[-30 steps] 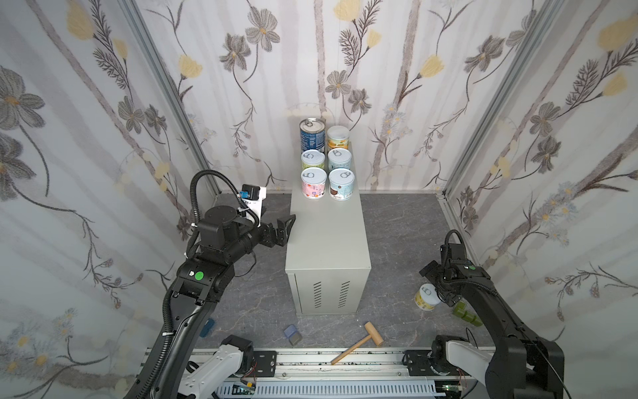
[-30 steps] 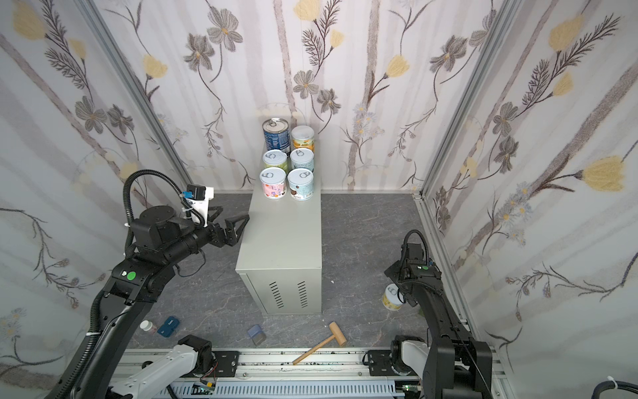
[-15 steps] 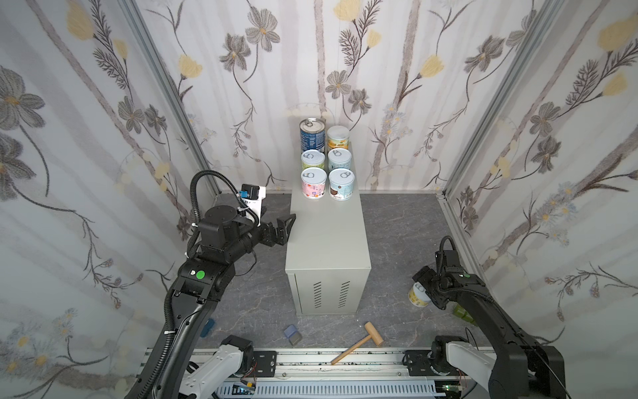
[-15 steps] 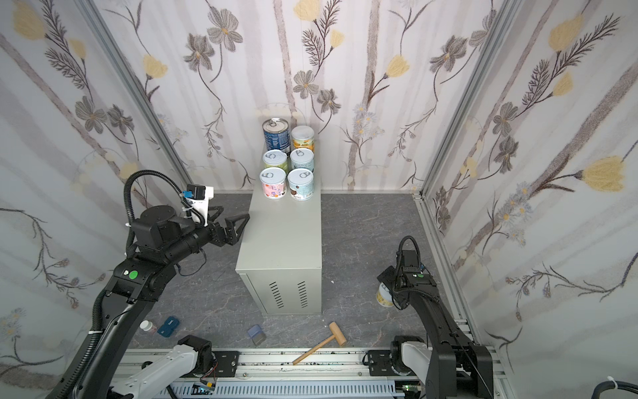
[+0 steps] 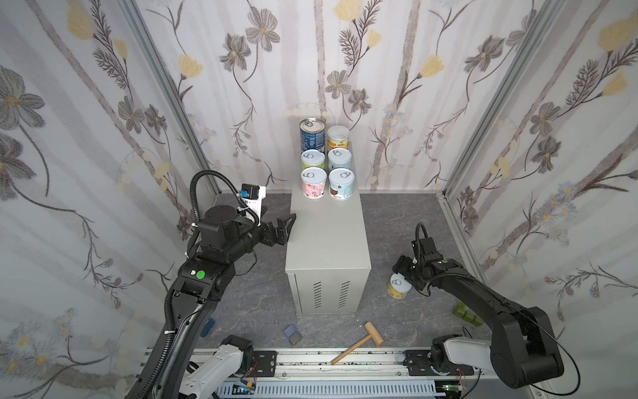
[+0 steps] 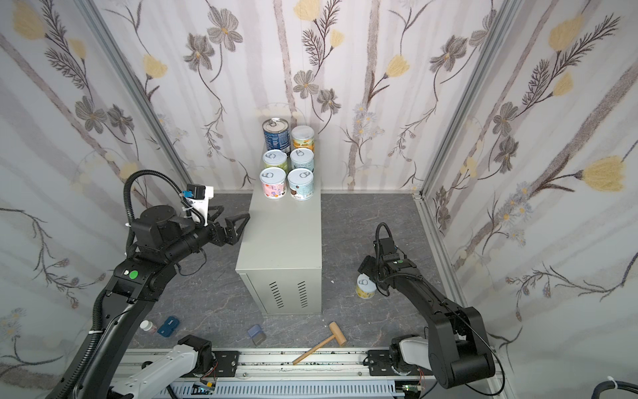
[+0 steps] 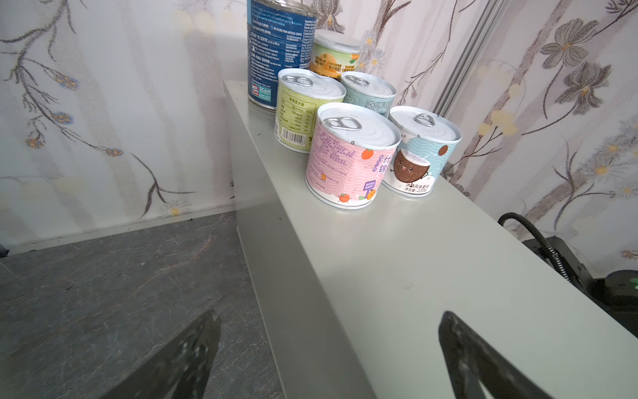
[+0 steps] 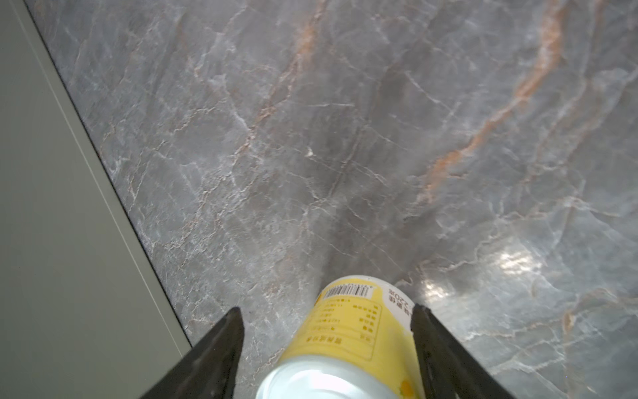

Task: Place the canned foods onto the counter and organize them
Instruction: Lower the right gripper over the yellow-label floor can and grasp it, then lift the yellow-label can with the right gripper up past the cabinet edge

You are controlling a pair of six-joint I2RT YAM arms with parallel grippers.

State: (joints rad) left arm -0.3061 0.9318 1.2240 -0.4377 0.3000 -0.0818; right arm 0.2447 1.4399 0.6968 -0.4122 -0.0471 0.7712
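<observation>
Right gripper (image 8: 328, 308) straddles yellow can (image 8: 348, 321), gap one side, unclamped. Left gripper (image 7: 329, 313) wide, empty. Six cans (image 5: 339, 159) packed rearward, leaving table (image 5: 328, 235) front free.

The counter (image 5: 328, 238) top is bare over its near part, open to reach from the front and both sides. Six cans (image 5: 326, 162) crowd its far end in two close columns, right up to the back wall (image 5: 379, 69). The left gripper (image 5: 284, 229) hangs at the counter's left edge. The floor right of the counter is open apart from a yellow can (image 5: 397, 286), some green blocks and the right arm (image 5: 466, 293). In front of the counter lie a mallet (image 5: 359, 342) and a block (image 5: 292, 334).
</observation>
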